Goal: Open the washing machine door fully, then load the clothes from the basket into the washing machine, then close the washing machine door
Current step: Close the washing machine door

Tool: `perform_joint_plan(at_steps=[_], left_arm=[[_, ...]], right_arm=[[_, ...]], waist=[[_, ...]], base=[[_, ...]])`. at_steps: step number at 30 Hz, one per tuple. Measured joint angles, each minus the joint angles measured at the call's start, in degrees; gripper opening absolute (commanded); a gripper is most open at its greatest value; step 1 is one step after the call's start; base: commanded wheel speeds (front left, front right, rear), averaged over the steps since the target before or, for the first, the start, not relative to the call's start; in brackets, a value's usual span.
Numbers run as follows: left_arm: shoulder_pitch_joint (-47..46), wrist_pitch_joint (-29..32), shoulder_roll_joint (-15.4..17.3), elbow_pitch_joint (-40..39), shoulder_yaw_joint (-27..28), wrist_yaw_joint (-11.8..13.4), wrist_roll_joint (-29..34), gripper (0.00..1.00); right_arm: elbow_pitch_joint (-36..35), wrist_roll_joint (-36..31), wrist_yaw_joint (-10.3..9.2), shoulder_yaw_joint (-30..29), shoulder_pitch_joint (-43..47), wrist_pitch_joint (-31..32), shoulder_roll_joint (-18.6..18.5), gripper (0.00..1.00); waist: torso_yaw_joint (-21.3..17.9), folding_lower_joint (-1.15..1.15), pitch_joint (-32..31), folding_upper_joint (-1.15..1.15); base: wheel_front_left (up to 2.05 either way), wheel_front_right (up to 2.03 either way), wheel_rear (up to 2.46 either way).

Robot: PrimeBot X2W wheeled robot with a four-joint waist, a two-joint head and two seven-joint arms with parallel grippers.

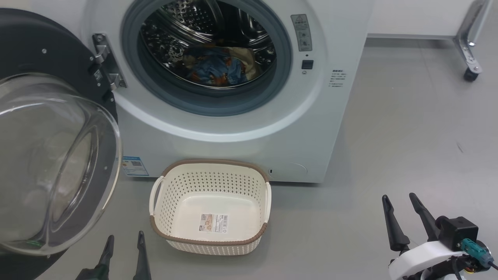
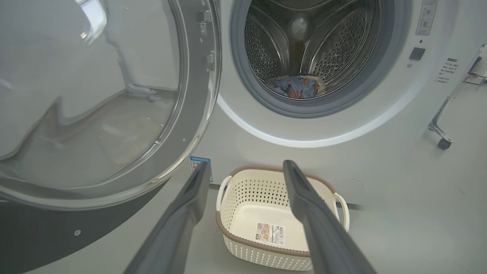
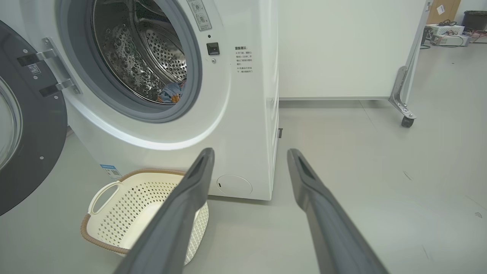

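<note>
Left gripper [image 1: 125, 234] and right gripper [image 1: 398, 195] fingers spread, empty; clothes [image 1: 218, 68] in drum [image 1: 175, 23]. I would push the washing machine door [image 1: 58, 50] at its rim until latched.

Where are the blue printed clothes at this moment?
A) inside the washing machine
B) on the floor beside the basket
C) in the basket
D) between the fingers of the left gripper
A: the clothes lie at the bottom of the washing machine, behind its open front, while the basket has no fabric in it.
</note>
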Motion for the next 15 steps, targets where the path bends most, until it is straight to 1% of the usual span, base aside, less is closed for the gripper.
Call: perform_joint_plan(at_steps=[15], left_arm=[[0.0,0.0,0.0,-0.1,0.3,0.5,0.0,1.00]], right_arm=[[-0.3,0.0,0.00,0.8,0.0,0.0,-0.3,1.00]], waist=[[11.2,0.00,-0.8,0.00]], base=[[0.00,0.00,0.00]])
